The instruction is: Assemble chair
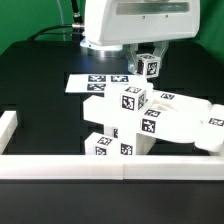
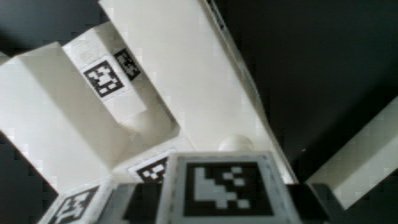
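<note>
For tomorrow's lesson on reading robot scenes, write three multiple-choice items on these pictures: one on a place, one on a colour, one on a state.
1. Where is the marker board?
A. On the table behind the chair parts
B. Standing on the border rail
C. Held by the arm

2. What colour is the table?
A. White
B. Black
C. Green

3. What is the gripper doing?
A. Open, nothing in it
B. Shut on a small tagged chair piece
C. Pressing on the marker board

Answers: 1 A, it lies flat beyond the chair parts; 2 B, the surface is dark around everything; 3 B, the tagged chair piece hangs between the fingers above the table.
</note>
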Available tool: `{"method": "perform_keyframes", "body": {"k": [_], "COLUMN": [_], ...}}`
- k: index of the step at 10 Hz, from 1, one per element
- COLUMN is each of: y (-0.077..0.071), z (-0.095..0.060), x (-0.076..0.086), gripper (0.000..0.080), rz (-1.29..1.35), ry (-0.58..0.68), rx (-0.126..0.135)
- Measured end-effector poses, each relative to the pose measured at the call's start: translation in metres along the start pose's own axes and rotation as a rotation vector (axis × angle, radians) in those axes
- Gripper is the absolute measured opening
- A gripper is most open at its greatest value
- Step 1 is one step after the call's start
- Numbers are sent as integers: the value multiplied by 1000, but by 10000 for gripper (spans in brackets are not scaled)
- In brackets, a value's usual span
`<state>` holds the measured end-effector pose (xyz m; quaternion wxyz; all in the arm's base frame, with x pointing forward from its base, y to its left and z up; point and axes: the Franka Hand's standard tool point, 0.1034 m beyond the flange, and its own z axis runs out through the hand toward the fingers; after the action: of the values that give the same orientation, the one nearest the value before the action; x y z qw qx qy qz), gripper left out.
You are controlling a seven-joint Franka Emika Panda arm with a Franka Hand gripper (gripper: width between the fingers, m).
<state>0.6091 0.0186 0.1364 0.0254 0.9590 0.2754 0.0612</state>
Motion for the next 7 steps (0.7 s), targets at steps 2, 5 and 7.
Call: {"method": "perform_keyframes", "body": {"k": [2,5,7], "y": [5,-1,1], "z": [-1,-8,-7], "x": [-1,0,3], "gripper": [271,271,271], "rz": [0,109,138], "ry": [-24,-118,-120], "rx": [22,155,144]}}
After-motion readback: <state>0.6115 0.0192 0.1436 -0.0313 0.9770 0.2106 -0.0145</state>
